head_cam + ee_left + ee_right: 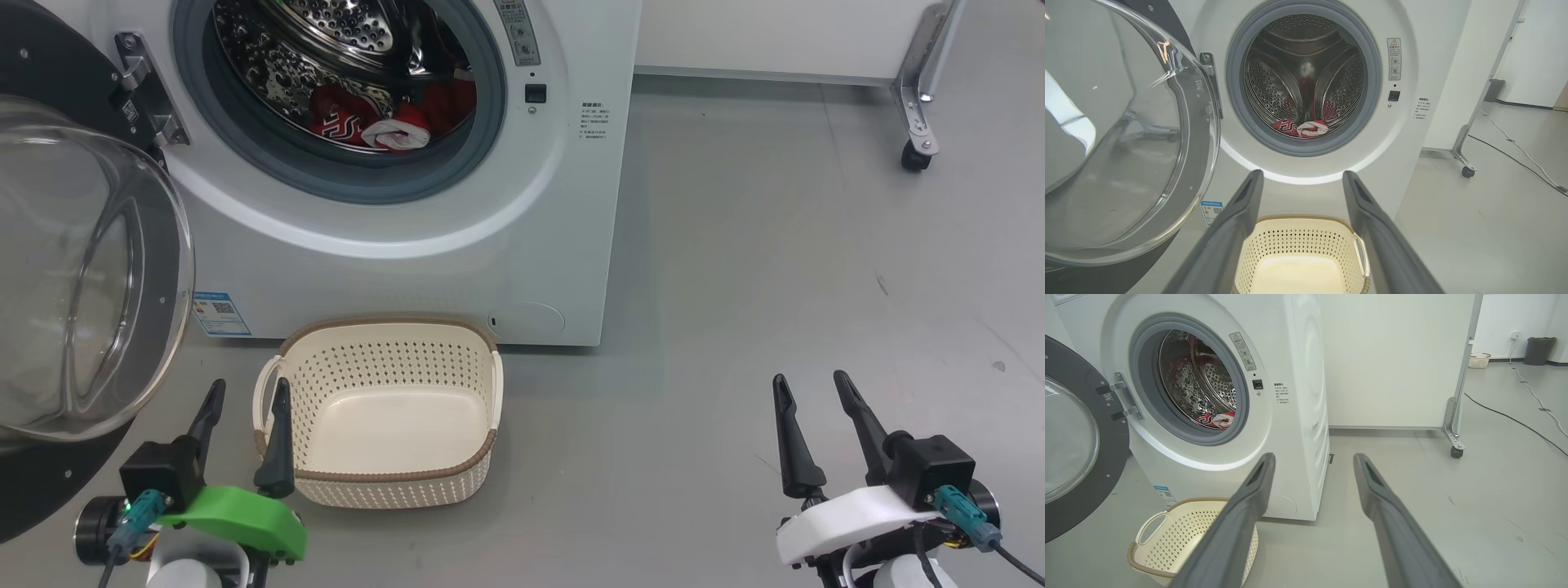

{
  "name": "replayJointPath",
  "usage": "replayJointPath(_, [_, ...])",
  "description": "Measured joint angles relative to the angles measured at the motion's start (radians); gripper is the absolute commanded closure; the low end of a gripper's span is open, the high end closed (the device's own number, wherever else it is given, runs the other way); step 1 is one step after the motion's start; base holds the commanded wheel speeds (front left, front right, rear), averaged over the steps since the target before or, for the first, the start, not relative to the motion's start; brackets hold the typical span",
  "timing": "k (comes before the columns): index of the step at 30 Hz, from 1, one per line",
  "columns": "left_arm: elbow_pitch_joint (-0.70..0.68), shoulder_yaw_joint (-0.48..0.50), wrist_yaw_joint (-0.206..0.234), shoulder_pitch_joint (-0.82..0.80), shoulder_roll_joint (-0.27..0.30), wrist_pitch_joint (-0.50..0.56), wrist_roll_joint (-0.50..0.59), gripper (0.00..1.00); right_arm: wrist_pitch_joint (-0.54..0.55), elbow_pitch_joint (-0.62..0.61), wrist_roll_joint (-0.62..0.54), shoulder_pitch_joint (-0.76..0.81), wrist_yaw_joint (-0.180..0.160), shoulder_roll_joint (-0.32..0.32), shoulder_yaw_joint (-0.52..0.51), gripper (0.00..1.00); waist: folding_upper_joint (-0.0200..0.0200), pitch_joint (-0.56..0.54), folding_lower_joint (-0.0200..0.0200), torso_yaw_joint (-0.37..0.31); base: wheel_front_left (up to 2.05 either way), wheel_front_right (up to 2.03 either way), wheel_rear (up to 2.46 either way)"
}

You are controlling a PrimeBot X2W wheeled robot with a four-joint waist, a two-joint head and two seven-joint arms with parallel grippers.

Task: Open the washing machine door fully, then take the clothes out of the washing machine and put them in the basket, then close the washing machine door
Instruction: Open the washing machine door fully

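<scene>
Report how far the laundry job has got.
Done: the washing machine door stands wide open. In hand: nothing; the left end effector and right end effector both hover open and empty. Left: the clothes lie inside the washing machine, the basket is empty, and the door needs closing afterwards.

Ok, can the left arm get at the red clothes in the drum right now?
Probably yes. The washing machine door is swung wide to the left, leaving the drum mouth clear, and the open left gripper has the clothes straight ahead. It must rise over the basket.
</scene>
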Motion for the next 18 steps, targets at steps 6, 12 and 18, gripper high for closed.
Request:
replayJointPath(6, [-0.004, -0.003, 0.0, 0.018, -0.002, 0.0, 0.0, 0.0, 0.0, -0.002, -0.001, 0.005, 0.0, 0.0, 0.0, 0.0, 0.0, -0.001, 0.0, 0.001, 0.0, 0.0, 0.0])
replayJointPath(12, [-0.006, -0.012, -0.013, 0.036, -0.008, 0.0, -0.003, 0.0, 0.0, -0.004, -0.001, 0.007, 0.0, -0.001, 0.0, 0.0, 0.0, -0.003, 0.0, 0.0, 0.0, 0.0, 0.0])
replayJointPath(18, [-0.018, -0.016, -0.022, 0.039, -0.011, 0.0, -0.017, 0.0, 0.0, -0.005, -0.002, 0.007, 0.002, -0.001, 0.0, 0.0, 0.0, -0.005, 0.0, -0.001, 0.0, 0.0, 0.0])
